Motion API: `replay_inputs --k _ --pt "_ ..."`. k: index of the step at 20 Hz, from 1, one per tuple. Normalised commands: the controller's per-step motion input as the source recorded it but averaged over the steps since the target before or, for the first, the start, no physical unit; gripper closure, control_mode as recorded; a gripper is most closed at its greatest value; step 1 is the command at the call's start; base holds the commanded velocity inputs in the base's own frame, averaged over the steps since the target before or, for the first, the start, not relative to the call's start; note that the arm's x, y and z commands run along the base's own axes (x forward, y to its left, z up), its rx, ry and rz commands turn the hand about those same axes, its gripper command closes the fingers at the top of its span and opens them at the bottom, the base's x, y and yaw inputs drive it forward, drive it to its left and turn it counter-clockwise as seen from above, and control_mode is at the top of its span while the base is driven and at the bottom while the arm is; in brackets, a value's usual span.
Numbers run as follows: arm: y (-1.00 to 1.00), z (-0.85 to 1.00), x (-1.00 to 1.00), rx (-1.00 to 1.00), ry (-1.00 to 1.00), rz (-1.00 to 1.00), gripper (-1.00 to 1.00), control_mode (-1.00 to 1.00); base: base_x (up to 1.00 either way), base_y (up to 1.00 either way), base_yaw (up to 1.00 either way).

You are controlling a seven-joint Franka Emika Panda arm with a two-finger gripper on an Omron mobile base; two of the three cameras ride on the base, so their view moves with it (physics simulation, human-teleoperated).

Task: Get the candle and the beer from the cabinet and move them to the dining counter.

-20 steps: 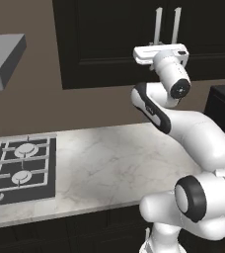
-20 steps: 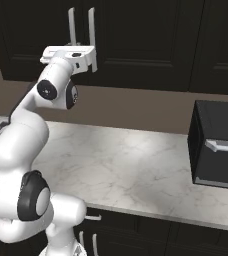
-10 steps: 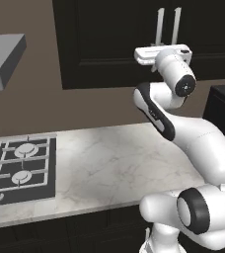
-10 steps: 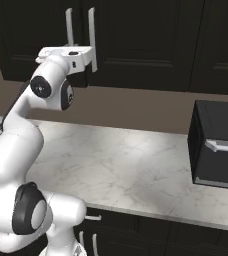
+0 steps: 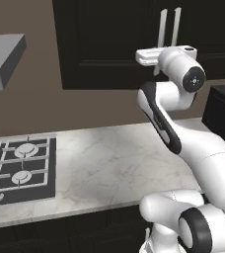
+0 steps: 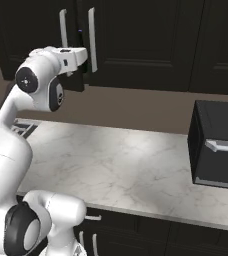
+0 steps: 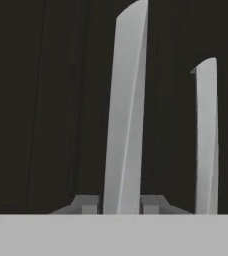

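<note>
Cabinet, left door slightly open, right door shut, candle and beer presumably inside: gripper narrowly closed around the left silver bar handle, right handle beside; best pulled steadily outward, following the hinge arc.

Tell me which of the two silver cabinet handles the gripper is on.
The left handle: in the hand view it runs down between the fingertips of the gripper. The right handle stands clear beside it.

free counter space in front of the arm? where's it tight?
Bare marble runs from the hob to the black appliance. Tight spot is up at the cabinet, where the tool straddles a handle.
</note>
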Motion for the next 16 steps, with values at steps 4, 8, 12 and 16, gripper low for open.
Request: replay_inputs --k 4,8,12,16 --pt "0.3 0.0 -0.37 0.0 0.11 0.03 1.0 -1.0 0.0 0.0 0.0" --pt "0.39 0.0 -0.35 0.0 0.11 0.06 1.0 -1.0 0.0 0.0 0.0" --pt "0.41 0.0 -0.34 0.0 0.13 0.08 1.0 -1.0 0.0 0.0 0.0" --pt "0.43 0.0 -0.34 0.0 0.13 0.08 1.0 -1.0 0.0 0.0 0.0"
